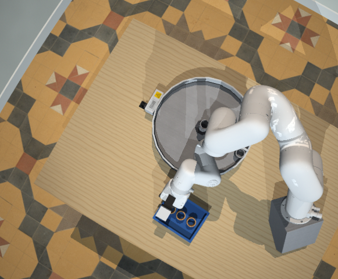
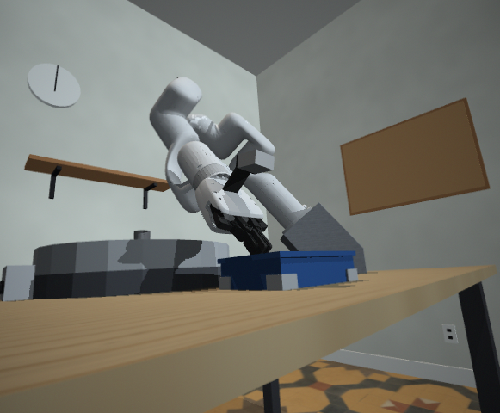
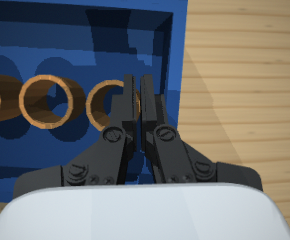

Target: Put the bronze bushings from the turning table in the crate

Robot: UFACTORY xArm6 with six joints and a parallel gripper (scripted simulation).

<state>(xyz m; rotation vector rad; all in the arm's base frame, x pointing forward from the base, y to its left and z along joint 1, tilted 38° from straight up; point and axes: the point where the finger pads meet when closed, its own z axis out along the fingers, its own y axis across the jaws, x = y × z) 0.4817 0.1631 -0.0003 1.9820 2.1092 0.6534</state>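
My gripper (image 2: 261, 251) (image 3: 137, 91) is shut on the wall of a bronze bushing (image 3: 89, 106), low over the end of the blue crate (image 1: 199, 228) (image 2: 318, 268) (image 3: 178, 50). That bushing sits down within the crate's walls; whether it touches the floor is hidden. A second bronze bushing (image 1: 180, 220) (image 3: 77, 100) and a third bronze bushing (image 1: 191, 226) (image 3: 10, 100) stand in the crate in a row with it. On the turning table (image 1: 171, 120) (image 2: 108, 255), a steel bushing (image 1: 202, 129) (image 2: 142, 235) stands near the middle and another steel bushing near the rim by the arm.
A small control box (image 1: 153, 102) (image 2: 18, 282) adjoins the turning table's far side from the arm base (image 1: 298, 237). The arm reaches over the turning table and hides part of it. The crate's walls rise close around the fingers. The wooden table (image 1: 102, 150) has an edge beyond the crate.
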